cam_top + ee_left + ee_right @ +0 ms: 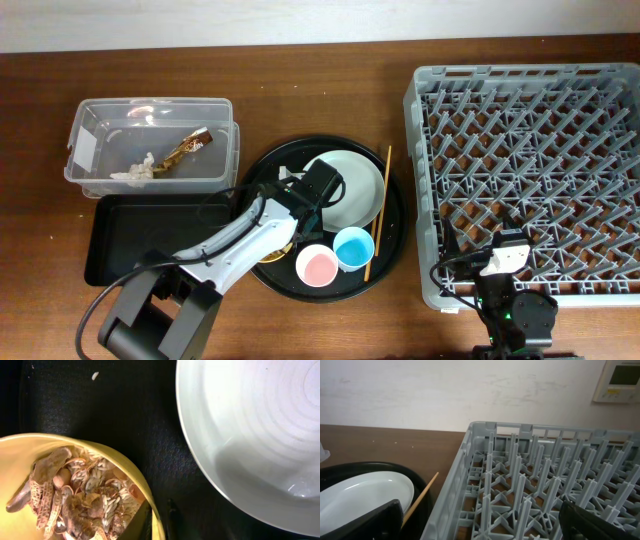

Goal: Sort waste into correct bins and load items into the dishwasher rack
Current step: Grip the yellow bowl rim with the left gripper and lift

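My left gripper [156,520] is shut on the rim of the small yellow bowl [30,445], one finger inside and one outside. The bowl holds brownish food scraps [80,495]. In the overhead view the left gripper [305,205] is over the round black tray, and the arm hides most of the bowl. The pale green plate [355,185] lies just to the right, with the pink cup [317,266], blue cup [353,248] and chopsticks [378,215] nearby. My right gripper [485,527] stands open over the near-left corner of the grey dishwasher rack [530,130].
The clear tub [100,120] at the back left holds a gold-brown wrapper [190,147] and a white tissue [140,170]. The shallow black rectangular tray [125,235] lies in front of it. The dishes sit on the round black tray [392,235].
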Controlling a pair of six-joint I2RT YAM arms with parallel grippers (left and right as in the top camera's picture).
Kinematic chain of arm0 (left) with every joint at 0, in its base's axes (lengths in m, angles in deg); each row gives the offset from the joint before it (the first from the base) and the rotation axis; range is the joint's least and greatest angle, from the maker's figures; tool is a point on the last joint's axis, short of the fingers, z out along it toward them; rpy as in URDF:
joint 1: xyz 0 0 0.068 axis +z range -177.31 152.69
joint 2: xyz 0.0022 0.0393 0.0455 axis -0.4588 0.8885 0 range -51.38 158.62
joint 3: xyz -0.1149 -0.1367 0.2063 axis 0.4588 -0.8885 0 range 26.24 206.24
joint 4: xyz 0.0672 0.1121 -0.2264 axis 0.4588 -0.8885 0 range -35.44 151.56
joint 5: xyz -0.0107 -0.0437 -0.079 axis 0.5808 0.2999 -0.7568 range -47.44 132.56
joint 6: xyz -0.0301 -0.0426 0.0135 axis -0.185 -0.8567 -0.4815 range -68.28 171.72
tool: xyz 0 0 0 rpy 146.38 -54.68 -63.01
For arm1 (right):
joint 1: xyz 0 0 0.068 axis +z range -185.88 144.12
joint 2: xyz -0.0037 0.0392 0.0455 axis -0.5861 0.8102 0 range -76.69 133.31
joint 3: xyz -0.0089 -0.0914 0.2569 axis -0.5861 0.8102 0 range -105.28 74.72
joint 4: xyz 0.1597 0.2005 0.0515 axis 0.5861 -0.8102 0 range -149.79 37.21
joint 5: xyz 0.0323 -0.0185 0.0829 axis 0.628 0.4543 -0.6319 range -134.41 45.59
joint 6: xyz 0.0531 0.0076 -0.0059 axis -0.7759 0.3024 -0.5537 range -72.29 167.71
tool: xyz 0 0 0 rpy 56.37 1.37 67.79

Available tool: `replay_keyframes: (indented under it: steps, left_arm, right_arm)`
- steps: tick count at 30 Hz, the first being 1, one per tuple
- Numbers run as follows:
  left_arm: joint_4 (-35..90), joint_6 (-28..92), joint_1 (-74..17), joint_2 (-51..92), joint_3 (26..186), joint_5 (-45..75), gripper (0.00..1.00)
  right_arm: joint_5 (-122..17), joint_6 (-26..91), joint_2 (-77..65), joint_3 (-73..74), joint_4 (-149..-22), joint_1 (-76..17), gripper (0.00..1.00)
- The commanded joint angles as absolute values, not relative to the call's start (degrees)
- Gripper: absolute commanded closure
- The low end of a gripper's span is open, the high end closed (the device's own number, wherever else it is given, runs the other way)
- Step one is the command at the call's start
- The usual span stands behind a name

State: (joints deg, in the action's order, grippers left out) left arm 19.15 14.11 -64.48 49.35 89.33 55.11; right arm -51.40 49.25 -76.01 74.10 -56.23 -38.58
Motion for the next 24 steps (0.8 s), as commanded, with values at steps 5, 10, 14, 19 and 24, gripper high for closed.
replay_keyframes:
  steps: [5, 10, 14, 19, 24]
  left_arm:
    - [19.3, 13.6, -64.7, 50.0, 88.7, 56.1, 0.99]
    - [19.3, 13.6, -64.7, 50.0, 88.8, 56.1, 0.99]
    - [18.4, 14.5, -64.7, 49.6, 90.6, 56.0, 0.99]
    - [12.1, 16.9, -64.7, 49.0, 96.8, 55.9, 0.99]
    - [4.2, 19.3, -64.7, 49.0, 104.9, 55.9, 0.99]
  right_arm:
    - [-51.5, 49.2, -76.3, 74.4, -56.4, -38.9, 0.02]
    - [-51.5, 49.2, -76.3, 74.4, -56.4, -38.9, 0.02]
    - [-51.5, 49.2, -76.3, 74.4, -56.4, -38.9, 0.02]
    - [-51.5, 49.2, -76.3, 74.4, -56.4, -38.9, 0.02]
    - [-51.5, 49.2, -76.3, 74.4, -56.4, -38.9, 0.02]
